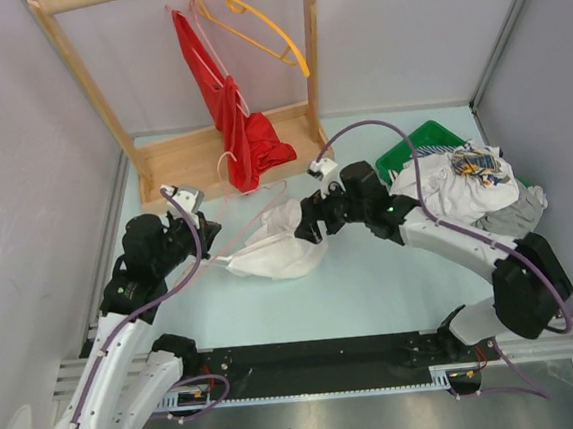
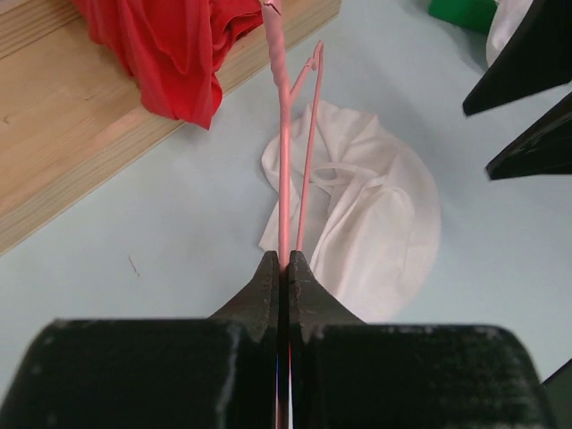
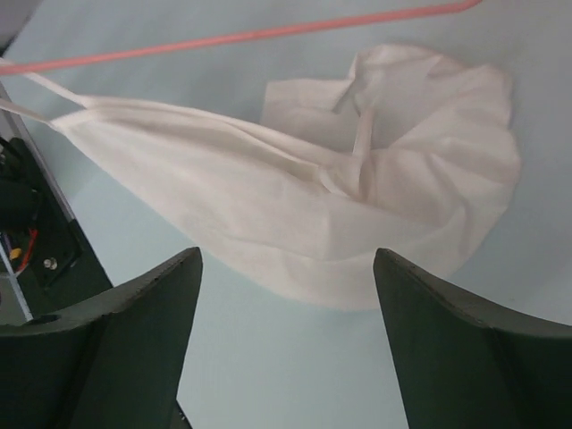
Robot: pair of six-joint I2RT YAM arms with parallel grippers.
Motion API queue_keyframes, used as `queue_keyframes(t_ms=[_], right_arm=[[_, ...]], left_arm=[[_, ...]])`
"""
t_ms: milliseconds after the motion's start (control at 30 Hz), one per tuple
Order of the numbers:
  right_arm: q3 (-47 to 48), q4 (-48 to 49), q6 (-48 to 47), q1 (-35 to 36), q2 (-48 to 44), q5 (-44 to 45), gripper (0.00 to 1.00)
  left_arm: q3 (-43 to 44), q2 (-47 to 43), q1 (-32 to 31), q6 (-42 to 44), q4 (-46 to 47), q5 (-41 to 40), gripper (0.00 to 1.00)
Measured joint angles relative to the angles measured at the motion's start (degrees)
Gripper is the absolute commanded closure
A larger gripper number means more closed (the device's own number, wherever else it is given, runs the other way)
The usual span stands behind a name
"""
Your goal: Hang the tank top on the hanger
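Hanger (image 2: 284, 179) clamped in shut L claw (image 2: 284, 264), lower centre of frame; R claw (image 3: 286, 268) gapes empty over top (image 3: 357, 206). You shd pinch strap (image 3: 54, 88) at upper left, hold hanger steady.

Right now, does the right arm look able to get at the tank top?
Probably yes: the right fingers stand open close over the tank top, with nothing between them and the cloth.
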Motion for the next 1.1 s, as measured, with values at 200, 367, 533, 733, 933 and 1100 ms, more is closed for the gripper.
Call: queue_keyframes(t_ms=[200,367,533,733,933,1100], right_arm=[[0.0,2.6,0.1,4.0,9.0,5.3,0.26],[0.0,6.4,-0.1,4.6,12.5,7.7,0.31],[0.0,11.0,-1.0,4.9,15.5,7.6,0.35],[0.6,13.0,-2.6,5.3,20.3,6.0,0.46],[1.0,13.5,-3.7,5.4,22.9,5.1,0.89],[2.0,12.9,-4.5,5.4,22.6,7.0,1.0]], left_arm=[[-0.6,-0.2,0.1,-0.1,-0.3,-1.9,1.0],[-0.7,-0.1,0.1,-0.1,-0.7,-2.4,1.0],[-0.8,-0.1,0.1,-0.1,-0.7,-2.4,1.0],[-0.8,0.2,0.1,-0.1,-0.7,-2.4,1.0],[-0.9,0.4,0.1,-0.1,-0.7,-2.4,1.0],[-0.9,0.4,0.1,-0.1,-0.7,-2.3,1.0]])
